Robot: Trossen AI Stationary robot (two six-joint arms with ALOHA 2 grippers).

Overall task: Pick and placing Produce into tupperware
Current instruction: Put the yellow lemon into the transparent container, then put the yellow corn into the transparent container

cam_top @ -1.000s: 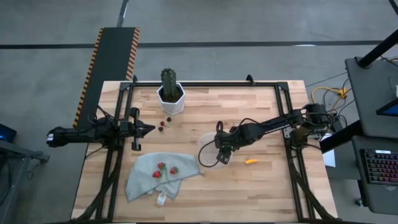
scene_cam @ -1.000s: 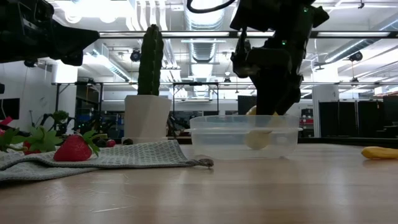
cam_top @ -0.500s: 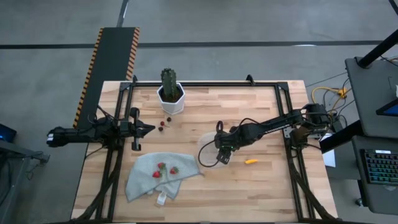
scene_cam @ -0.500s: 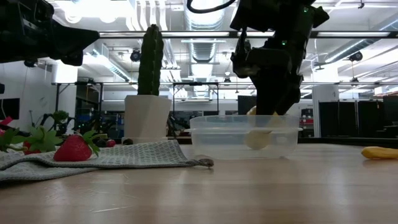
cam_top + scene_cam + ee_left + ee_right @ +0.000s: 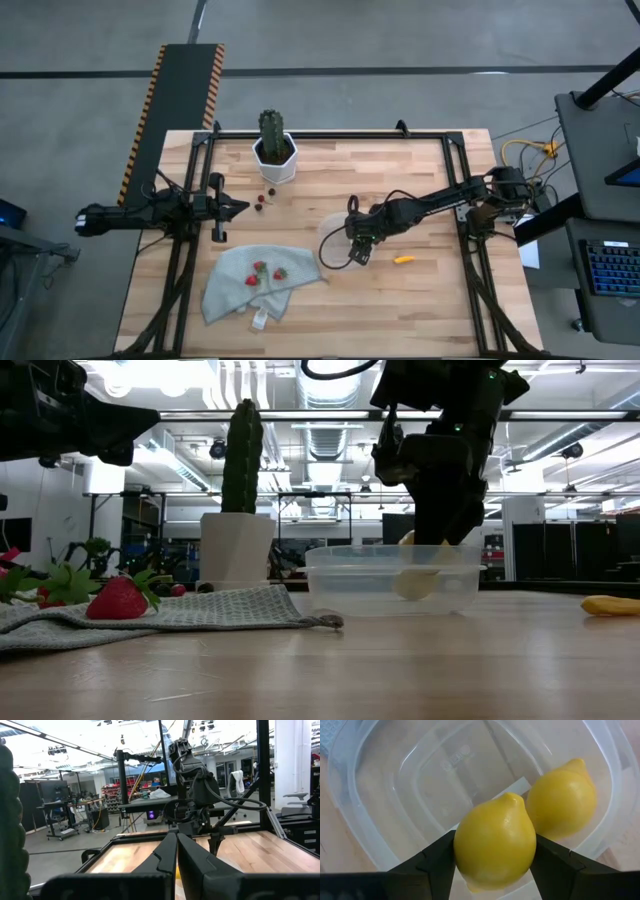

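Observation:
My right gripper [image 5: 358,243] hangs over the clear tupperware [image 5: 333,240], shut on a yellow lemon [image 5: 494,842]. A second lemon [image 5: 562,802] lies on the tub's floor [image 5: 412,582]. An orange-yellow piece [image 5: 403,259] rests on the table to the tub's right. Strawberries [image 5: 265,270] lie on a grey cloth [image 5: 250,285], one of them clear in the low view [image 5: 118,600]. Small dark berries [image 5: 262,198] sit near the plant pot. My left gripper [image 5: 240,207] waits shut at the table's left edge [image 5: 176,845]. My right gripper pinches the lemon by its two opposite sides [image 5: 462,845] between the fingers [image 5: 437,857], coming from above and pointing down. The lemon is lifted clear of the tub's floor, at about rim height [image 5: 420,540], beside the lemon that lies inside.
A green cactus in a white pot [image 5: 273,148] stands at the far side, left of middle. The grey cloth [image 5: 180,610] spreads over the near left. Bare wood lies to the right of the tub and along the near edge [image 5: 400,310].

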